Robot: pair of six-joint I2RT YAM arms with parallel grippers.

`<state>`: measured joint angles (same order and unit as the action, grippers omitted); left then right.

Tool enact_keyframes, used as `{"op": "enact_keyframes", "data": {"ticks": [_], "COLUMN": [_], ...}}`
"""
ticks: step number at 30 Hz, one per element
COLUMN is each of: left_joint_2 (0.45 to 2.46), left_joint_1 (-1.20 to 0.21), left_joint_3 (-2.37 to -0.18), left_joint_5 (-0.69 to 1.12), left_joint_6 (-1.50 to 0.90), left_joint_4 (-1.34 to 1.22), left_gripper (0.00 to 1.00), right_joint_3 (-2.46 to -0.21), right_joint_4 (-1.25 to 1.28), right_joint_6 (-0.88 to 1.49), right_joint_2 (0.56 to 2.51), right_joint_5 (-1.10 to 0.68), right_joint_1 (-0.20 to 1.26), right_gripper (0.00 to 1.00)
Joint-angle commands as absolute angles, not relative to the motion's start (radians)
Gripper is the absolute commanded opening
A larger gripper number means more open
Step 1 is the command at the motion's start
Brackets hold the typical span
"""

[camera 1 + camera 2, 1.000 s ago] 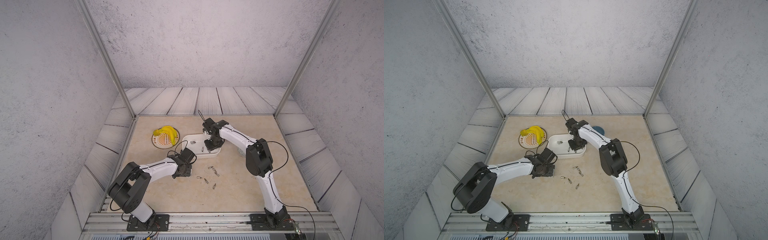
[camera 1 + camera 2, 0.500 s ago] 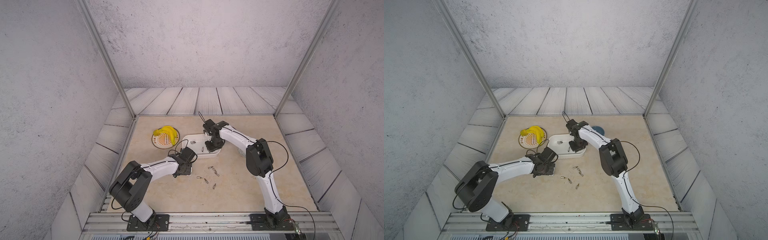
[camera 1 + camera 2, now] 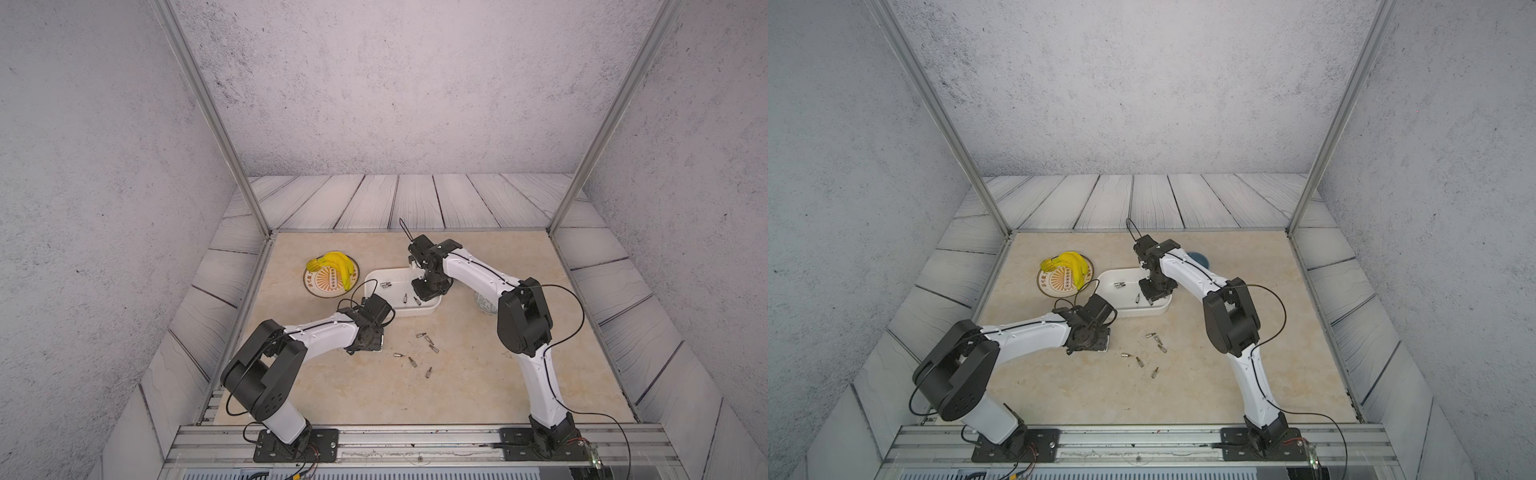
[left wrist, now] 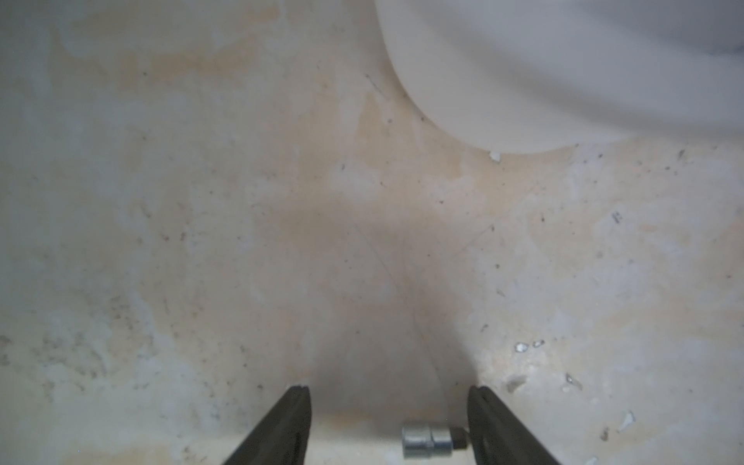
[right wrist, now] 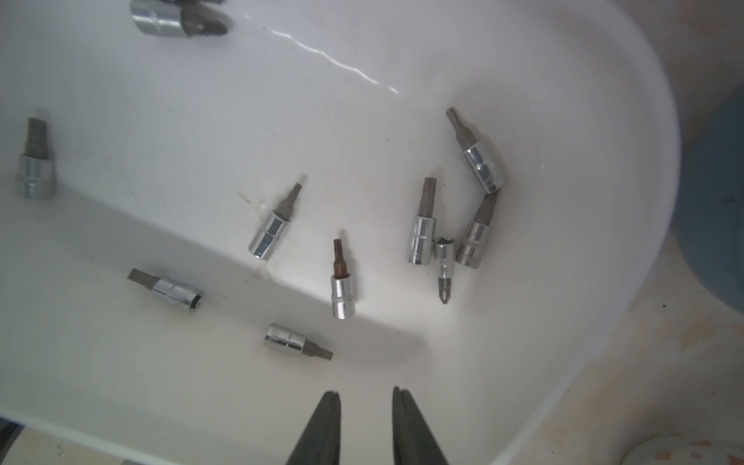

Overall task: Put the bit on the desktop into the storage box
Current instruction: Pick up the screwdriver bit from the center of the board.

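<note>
The bit (image 4: 432, 443) is seen as a short steel piece: a bright, stepped round socket with a stubby dark tip. It is laid flat on the desktop (image 4: 201, 201). Several more bits (image 3: 428, 372) of the same kind are scattered on the desktop, near of the box (image 3: 411, 311).

Bare desktop is found near and right of that scatter, as far as the near rail (image 3: 415, 434) and the right arm (image 3: 523, 324). Only a short bare stretch is seen between the left gripper (image 4: 390, 398) and the box's rounded near-left corner. A plate (image 3: 324, 291) with bananas (image 3: 334, 264) is set far-left of the box, apart from it. A blue bowl (image 3: 1200, 258) is glimpsed just beyond the box's right end, behind the right arm.

The bit is placed between the fingers (image 4: 290, 422) of the left gripper — close against one finger and well clear of the other. Whether its tip touches that finger cannot be told. The jaws are spread wide and nothing is gripped.

The right gripper (image 5: 364, 398) is held over the right end of the box, its jaws drawn nearly together with a narrow gap and nothing between them. Many bits (image 5: 342, 290) are seen on the box floor, none touched by its fingers.
</note>
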<state>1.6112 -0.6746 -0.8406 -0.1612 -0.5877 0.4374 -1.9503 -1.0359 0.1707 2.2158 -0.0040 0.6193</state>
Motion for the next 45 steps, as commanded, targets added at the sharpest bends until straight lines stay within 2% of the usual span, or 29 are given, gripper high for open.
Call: {"op": "enact_keyframes", "data": {"ticks": [1,14,16,20,32,34,39,45], "left_joint_2": [1.621,1.514,1.524,1.540,1.555,1.564,1.573,1.593], "left_joint_1": [-0.676,-0.687,-0.687,-0.687,-0.689,-0.689,-0.689,-0.689], "left_joint_3": [-0.836,-0.758,-0.759,-0.762,-0.737,-0.732,-0.736,-0.755], "left_joint_5": [-0.158,-0.138,-0.134,-0.115,-0.098,-0.094,-0.083,-0.069], "left_joint_6": [-0.580,-0.592,-0.592,-0.597,-0.616,-0.621,-0.620,-0.597], "left_joint_4": [0.460,0.465,0.463,0.457,0.452,0.441,0.430,0.425], "left_gripper": [0.67,0.65,0.62,0.48,0.45,0.40,0.36,0.21], "right_joint_3": [-1.936,-1.934,-1.928,-1.912,-1.869,-1.834,-1.683,-1.446], "right_joint_4": [-1.042,-1.040,-1.040,-1.039,-1.034,-1.022,-0.971,-0.894], "right_joint_6": [0.163,0.170,0.170,0.169,0.174,0.178,0.199,0.261], "right_joint_2": [2.181,2.177,2.171,2.150,2.103,2.073,1.959,1.815], "right_joint_5": [0.010,0.002,0.001,0.009,0.006,0.005,0.010,0.016], "right_joint_1": [0.614,0.614,0.614,0.613,0.615,0.617,0.642,0.695], "right_gripper": [0.28,0.28,0.28,0.28,0.28,0.28,0.28,0.28]}}
